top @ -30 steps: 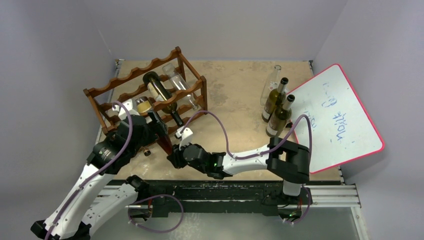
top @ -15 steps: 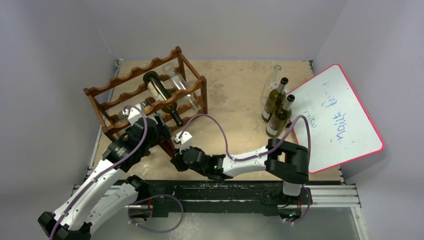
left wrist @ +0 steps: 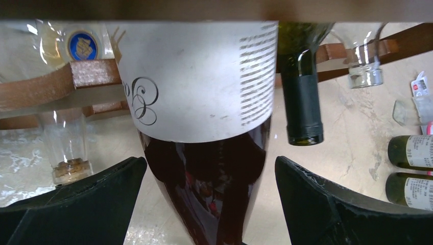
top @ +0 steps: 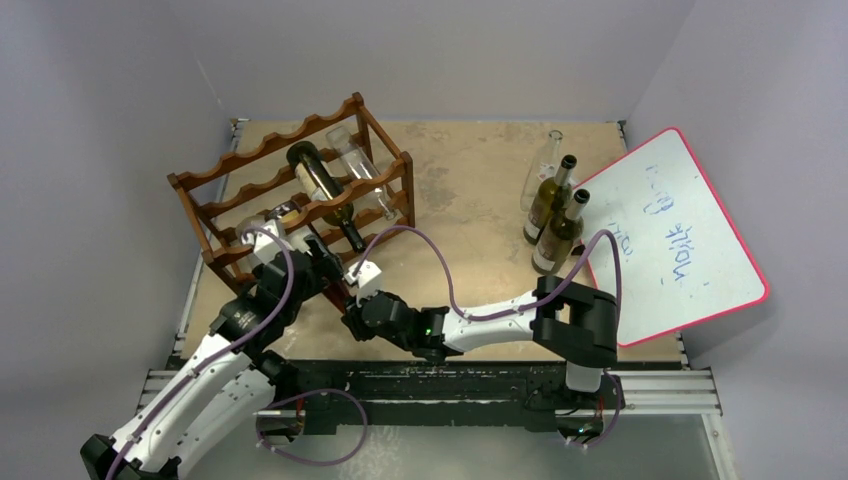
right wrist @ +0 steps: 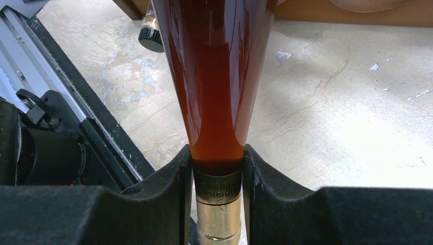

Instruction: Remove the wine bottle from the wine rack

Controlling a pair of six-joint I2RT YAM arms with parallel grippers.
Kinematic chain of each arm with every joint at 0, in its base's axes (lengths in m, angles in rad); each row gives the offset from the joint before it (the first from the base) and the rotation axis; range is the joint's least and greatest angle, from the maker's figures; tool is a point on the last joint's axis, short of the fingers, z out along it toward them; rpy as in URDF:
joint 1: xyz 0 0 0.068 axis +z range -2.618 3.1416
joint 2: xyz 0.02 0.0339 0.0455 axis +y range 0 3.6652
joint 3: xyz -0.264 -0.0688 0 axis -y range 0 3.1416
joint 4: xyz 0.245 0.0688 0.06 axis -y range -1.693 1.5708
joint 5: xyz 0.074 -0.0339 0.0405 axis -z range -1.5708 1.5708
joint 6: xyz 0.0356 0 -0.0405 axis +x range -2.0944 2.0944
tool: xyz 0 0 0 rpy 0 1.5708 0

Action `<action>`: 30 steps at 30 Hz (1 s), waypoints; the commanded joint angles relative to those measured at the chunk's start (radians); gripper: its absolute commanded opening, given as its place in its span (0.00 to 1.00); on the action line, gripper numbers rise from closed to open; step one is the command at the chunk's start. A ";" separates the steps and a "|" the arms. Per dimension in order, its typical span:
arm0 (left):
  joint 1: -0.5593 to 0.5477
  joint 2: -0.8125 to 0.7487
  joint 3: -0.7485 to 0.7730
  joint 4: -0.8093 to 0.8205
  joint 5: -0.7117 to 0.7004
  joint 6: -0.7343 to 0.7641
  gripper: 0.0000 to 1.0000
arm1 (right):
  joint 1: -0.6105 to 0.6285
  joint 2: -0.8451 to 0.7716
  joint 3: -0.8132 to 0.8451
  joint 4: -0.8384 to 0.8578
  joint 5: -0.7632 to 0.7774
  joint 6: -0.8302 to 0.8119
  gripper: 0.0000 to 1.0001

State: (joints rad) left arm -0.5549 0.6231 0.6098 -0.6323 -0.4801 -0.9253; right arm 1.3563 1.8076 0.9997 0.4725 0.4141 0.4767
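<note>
The wine rack (top: 405, 180) is dark reddish-brown wood and stands at the back left. The wine bottle (top: 337, 288) is dark red with a white label (left wrist: 204, 92) and reaches from the rack's front toward me. My right gripper (top: 358, 312) is shut on its gold-foiled neck (right wrist: 218, 204). My left gripper (top: 322, 262) is open. Its fingers (left wrist: 102, 204) stand on either side of the bottle's shoulder with a gap on each side. A rack rail (left wrist: 46, 87) shows just behind the label.
A dark bottle (top: 320, 180) and a clear bottle (top: 360, 170) lie on the rack. Three bottles (top: 555, 215) stand at the right beside a pink-framed whiteboard (top: 680, 240). A metal rail (top: 650, 390) runs along the near edge.
My left arm has moved down, bringing its open gripper over the bottle's body by the rack front. My right gripper has stayed shut on the neck.
</note>
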 commanded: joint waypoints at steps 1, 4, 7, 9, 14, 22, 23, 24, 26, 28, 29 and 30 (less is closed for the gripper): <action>0.000 -0.013 -0.056 0.119 -0.023 -0.034 1.00 | -0.022 -0.032 0.082 0.100 0.094 -0.004 0.00; 0.000 -0.022 -0.062 0.150 -0.055 -0.005 1.00 | -0.022 -0.036 0.091 0.093 0.092 -0.003 0.00; 0.000 -0.020 -0.084 0.227 -0.051 0.013 0.98 | -0.022 -0.040 0.094 0.092 0.088 -0.001 0.00; 0.000 -0.009 -0.094 0.254 -0.053 0.011 0.95 | -0.022 -0.042 0.096 0.091 0.085 -0.001 0.00; 0.000 -0.001 -0.079 0.269 -0.049 -0.015 0.80 | -0.022 -0.042 0.100 0.086 0.074 -0.003 0.00; 0.000 -0.015 -0.049 0.219 -0.039 -0.091 0.32 | -0.022 -0.026 0.137 -0.058 0.079 0.045 0.18; 0.000 -0.010 -0.046 0.217 -0.033 -0.094 0.31 | -0.022 -0.019 0.146 -0.084 0.077 0.055 0.28; 0.000 -0.006 -0.042 0.218 -0.027 -0.099 0.27 | -0.022 -0.014 0.151 -0.100 0.075 0.057 0.40; 0.000 0.001 -0.039 0.215 -0.018 -0.105 0.18 | -0.022 -0.006 0.153 -0.116 0.069 0.060 0.56; 0.000 0.003 -0.040 0.219 -0.011 -0.112 0.14 | -0.022 0.004 0.159 -0.135 0.052 0.069 0.72; 0.000 0.004 -0.041 0.220 -0.008 -0.115 0.13 | -0.022 0.009 0.162 -0.140 0.051 0.067 0.79; 0.000 0.002 -0.041 0.220 -0.007 -0.116 0.11 | -0.023 0.015 0.163 -0.142 0.056 0.063 0.84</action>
State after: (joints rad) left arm -0.5522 0.6285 0.5205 -0.4877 -0.5140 -1.0027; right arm 1.3426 1.8114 1.1137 0.3271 0.4328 0.5198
